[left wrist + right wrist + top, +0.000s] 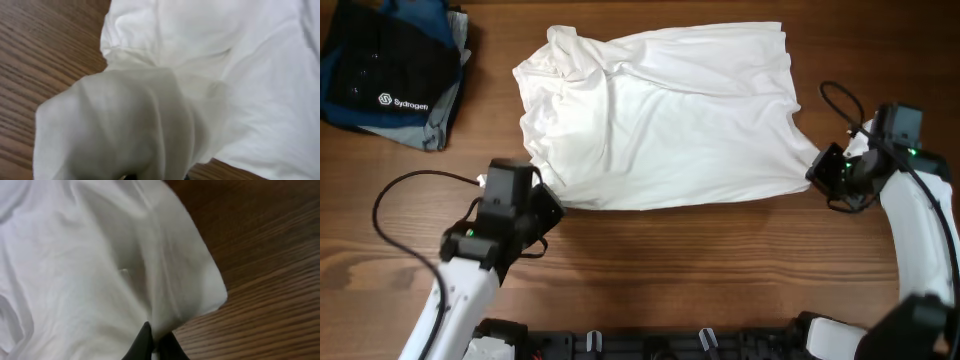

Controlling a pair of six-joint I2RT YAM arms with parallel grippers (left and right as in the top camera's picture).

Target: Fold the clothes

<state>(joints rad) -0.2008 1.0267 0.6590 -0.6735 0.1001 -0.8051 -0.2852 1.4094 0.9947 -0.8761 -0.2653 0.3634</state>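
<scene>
The white shirt point(660, 120) lies spread out in the middle of the table point(720, 280), a bit wrinkly. No fold shows yet, so the job is only at its start. The left tool point(546, 192) is clenched on the near left corner of the shirt, and the cloth bunches up over it. The right tool point(821, 167) pinches the near right corner, its dark fingers point(145, 340) squeezed tight on the cloth. All the folding is left to do. A dark blue pile point(390, 80) sits far off and is not touched.
</scene>
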